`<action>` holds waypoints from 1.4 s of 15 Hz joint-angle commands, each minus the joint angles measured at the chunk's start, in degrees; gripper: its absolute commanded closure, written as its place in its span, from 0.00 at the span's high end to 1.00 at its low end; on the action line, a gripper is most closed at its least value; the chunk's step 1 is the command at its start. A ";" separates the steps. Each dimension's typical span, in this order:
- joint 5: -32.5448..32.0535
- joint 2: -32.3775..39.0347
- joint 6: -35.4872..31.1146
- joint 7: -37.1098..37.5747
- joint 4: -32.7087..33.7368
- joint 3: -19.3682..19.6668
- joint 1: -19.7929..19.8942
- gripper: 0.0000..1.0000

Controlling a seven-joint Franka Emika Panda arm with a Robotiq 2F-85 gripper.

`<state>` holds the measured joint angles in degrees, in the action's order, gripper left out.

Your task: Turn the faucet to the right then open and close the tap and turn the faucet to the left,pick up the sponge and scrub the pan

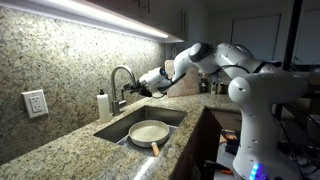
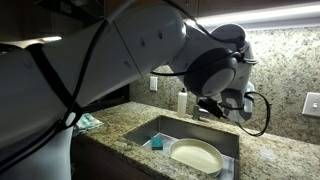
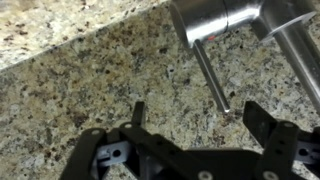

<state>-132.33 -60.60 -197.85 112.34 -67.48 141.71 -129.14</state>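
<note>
At the far edge of the sink (image 1: pixel 172 117), the faucet (image 1: pixel 120 80) stands on the granite tabletop (image 1: pixel 60 140), with a white bottle (image 1: pixel 103 105) just to its left. The arm (image 1: pixel 215 58) reaches in from the right and holds the jaws close beside the faucet, above the tabletop. In the wrist view the jaws stand fully open and hold nothing. The thin metal lever (image 3: pixel 212 80) stands up from the faucet body (image 3: pixel 215 18), and its tip lies between the jaws, apart from both. The pan (image 1: pixel 148 131) lies flat in the sink with its handle (image 1: pixel 154 148) pointing to the near rim. In an exterior view the sponge (image 2: pixel 157 143) lies in the sink just left of the pan.
</note>
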 commanded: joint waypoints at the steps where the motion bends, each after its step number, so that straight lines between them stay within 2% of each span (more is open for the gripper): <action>1: -0.16 2.38 0.00 1.16 -2.07 1.37 -0.11 1.00; 21: 0.35 2.31 0.10 1.42 -1.40 2.51 -0.16 1.00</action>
<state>-132.26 -60.57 -197.84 112.34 -67.43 142.96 -129.26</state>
